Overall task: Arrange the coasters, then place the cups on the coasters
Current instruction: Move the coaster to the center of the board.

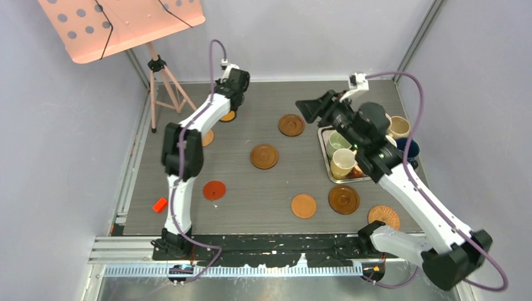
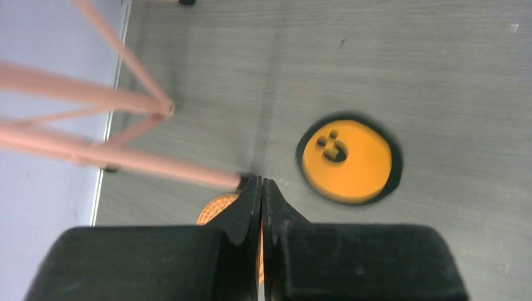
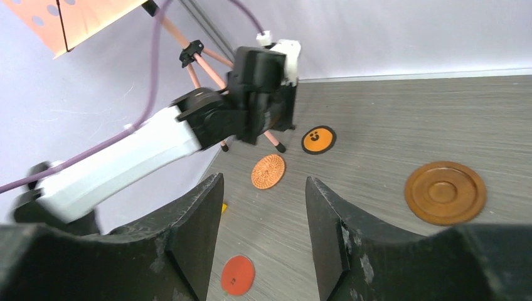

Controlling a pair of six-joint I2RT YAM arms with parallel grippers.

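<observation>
The left gripper [image 2: 261, 182] has its fingers pressed together on nothing, above the wicker coaster [image 3: 268, 170], near the black-and-orange coaster [image 2: 348, 160]. Both discs look thin, light and stiff, lying flat; I think only the rim gives a hold. The right gripper [image 3: 260, 238] holds its fingers apart, empty. The grey table [image 1: 251, 200] looks smooth; the legs of the pink stand [image 2: 94, 100] are close.

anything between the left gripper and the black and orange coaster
Nothing visible does. The shut left gripper is just beside the black-and-orange coaster, only bare table between them. The pink tripod leg is on its other side; the wicker coaster lies partly under the gripper.
</observation>
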